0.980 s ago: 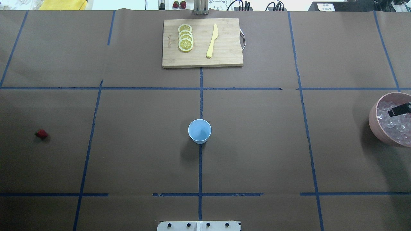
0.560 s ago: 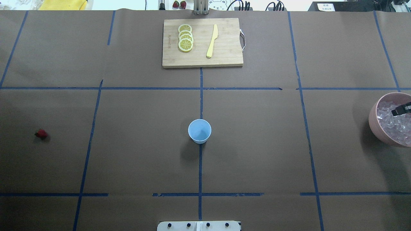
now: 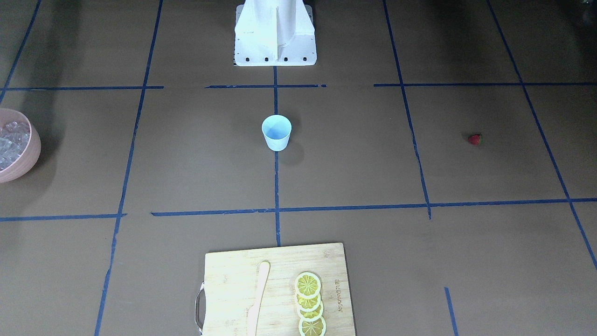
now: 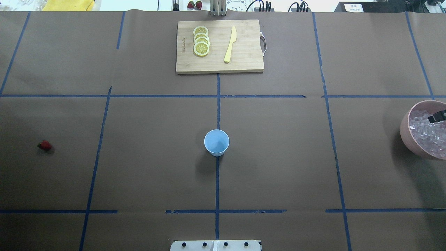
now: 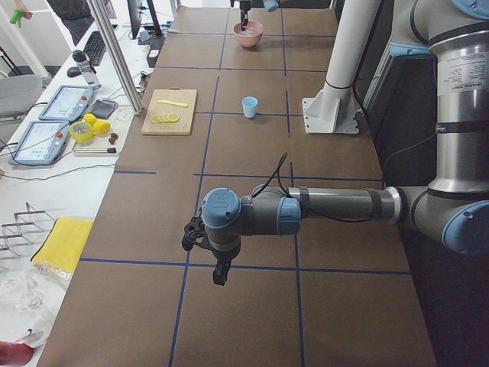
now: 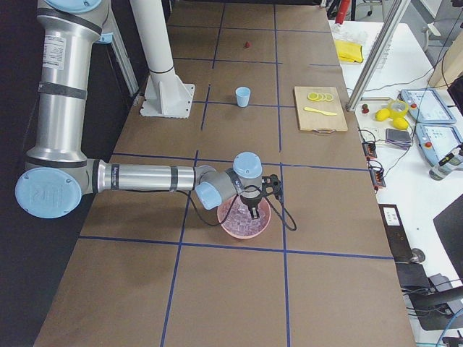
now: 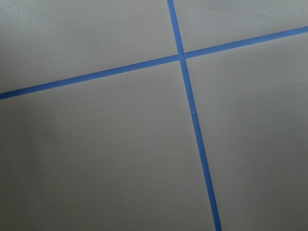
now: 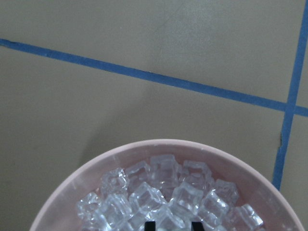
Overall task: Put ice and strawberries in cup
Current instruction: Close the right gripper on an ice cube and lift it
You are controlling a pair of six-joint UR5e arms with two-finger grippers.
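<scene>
Left gripper (image 5: 221,271) hangs over bare table out at the left end. It shows only from the side, so can't tell if its fingers are spread or closed. Its wrist cam shows only tape lines (image 7: 191,110).

Middle row, left to right:
- the strawberry (image 4: 44,145) lies alone on the paper, well left of centre
- the cup (image 4: 216,142) stands upright on the centre line and looks empty
- the pink bowl (image 4: 406,134) sits at the right edge, the ice (image 8: 159,192) heaped in it

Right gripper (image 8: 172,225) is over the heap, fingertips (image 8: 150,225) about a cube apart with a cube between them. Can't tell whether they pinch it or just straddle it.

Far: cutting board (image 4: 244,59), lemon slices (image 4: 201,41), knife (image 4: 230,44). Not needed.

Risks:
- Cubes are small and slick, so a shallow or off-centre pinch could squirt one out on the long carry to the cup.
- Neighbouring cubes may drag over the rim.
- The cup looks light, so a low release could tip it.
- The strawberry may roll as fingers close.
</scene>
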